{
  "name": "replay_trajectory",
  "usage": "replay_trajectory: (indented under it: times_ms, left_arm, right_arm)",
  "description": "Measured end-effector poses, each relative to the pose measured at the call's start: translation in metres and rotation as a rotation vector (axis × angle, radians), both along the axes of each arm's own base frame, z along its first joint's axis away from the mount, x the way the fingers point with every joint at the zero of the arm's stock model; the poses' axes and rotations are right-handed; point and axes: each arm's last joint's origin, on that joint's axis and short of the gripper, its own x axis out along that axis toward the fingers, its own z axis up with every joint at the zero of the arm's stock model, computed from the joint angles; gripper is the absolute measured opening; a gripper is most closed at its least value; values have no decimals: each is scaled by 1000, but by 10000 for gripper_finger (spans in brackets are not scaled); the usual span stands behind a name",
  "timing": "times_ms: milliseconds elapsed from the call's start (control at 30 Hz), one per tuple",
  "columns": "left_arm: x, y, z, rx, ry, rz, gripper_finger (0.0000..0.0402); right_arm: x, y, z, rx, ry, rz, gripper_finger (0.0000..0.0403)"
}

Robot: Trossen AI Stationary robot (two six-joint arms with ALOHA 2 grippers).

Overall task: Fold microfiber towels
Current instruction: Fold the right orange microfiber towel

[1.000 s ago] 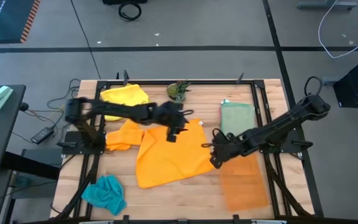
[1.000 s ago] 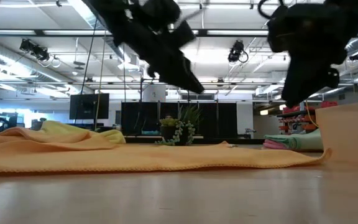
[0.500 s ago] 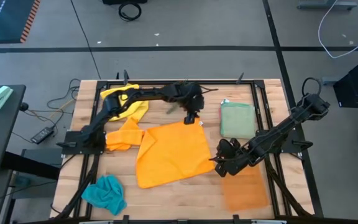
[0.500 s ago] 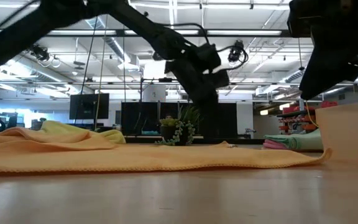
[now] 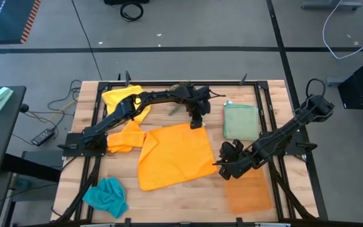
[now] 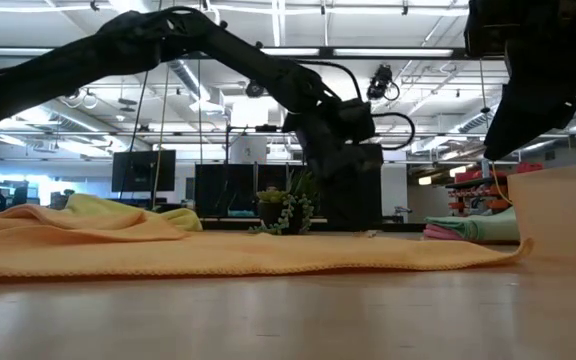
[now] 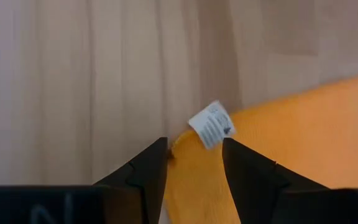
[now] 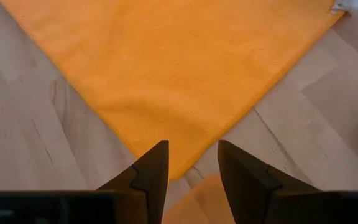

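Teal cloth (image 5: 106, 195) lies crumpled at the near left corner of the wooden tabletop (image 5: 188, 197), well apart from the rest. At the far left, a yellow towel (image 5: 126, 98) sits bunched, partly under my left arm. Just right of that arm's base, a second orange cloth (image 5: 123, 137) lies rumpled, touching the big orange towel (image 5: 175, 154), which is spread flat across the middle of the tabletop.

My left pincer (image 5: 196, 121) reaches over to the towel's far right corner. In the left wrist view its 2 fingers (image 7: 143, 174) stand parted, released, straddling that corner, where a small white tag (image 7: 212, 124) sticks out from the cloth; nothing is clamped between them. A small green plant (image 5: 180, 90) stands at the far edge, just beside this arm.

Right of the plant, a pale green towel (image 5: 240, 121) lies folded flat near the far right corner. My right pincer (image 5: 224, 165) hangs over the orange towel's near right corner. In the right wrist view its fingers (image 8: 153, 171) are also spread apart and empty, with the cloth's pointed corner directly between them. Just near and right of that pincer, a pale orange box-like thing stands on the tabletop, its edge next to the towel's corner.
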Motion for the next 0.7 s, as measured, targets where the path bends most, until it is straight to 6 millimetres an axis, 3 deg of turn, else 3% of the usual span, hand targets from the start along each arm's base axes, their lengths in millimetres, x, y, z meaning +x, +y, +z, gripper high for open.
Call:
replay_trajectory:
  times_ms: [367, 467, 633, 700]
  left_arm:
    - [-3, -1, -7, 10, 56, -11, 156]
    - [-4, -4, -9, 58, 93, -18, 122]
    - [-4, -10, -10, 119, 147, 25, 18]
    - [-4, -13, -10, 129, 153, 26, 12]
  right_arm:
    - [-4, 9, 1, 31, -17, 4, 145]
    - [-5, 10, 1, 38, -19, 2, 145]
    - [-5, 9, 1, 52, -53, -74, 145]
    - [-5, 9, 1, 64, -63, -101, 145]
